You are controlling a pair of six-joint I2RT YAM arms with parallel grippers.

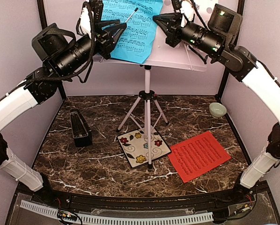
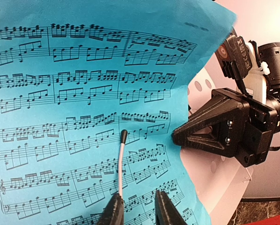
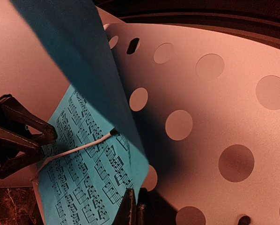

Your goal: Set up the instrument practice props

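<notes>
The white perforated music stand (image 1: 180, 60) stands on its tripod at the back centre. The blue music sheet (image 1: 133, 35) lies against its desk. My left gripper (image 1: 122, 26) is open in front of the sheet (image 2: 84, 93). Its jaws (image 2: 136, 211) stand apart, and the stand's thin white wire page holder (image 2: 121, 161) runs beside the left finger. My right gripper (image 1: 155, 18) is shut on the sheet's right edge (image 3: 136, 206). It also shows in the left wrist view (image 2: 176, 137). The red music sheet (image 1: 199, 155) lies flat at the front right. The black metronome (image 1: 80, 127) stands at the left.
A square floral tile (image 1: 143, 146) lies under the tripod's front leg. A small pale green bowl (image 1: 217, 109) sits at the right back of the dark marble tabletop (image 1: 98, 168). Walls close in on the table at the left, right and back.
</notes>
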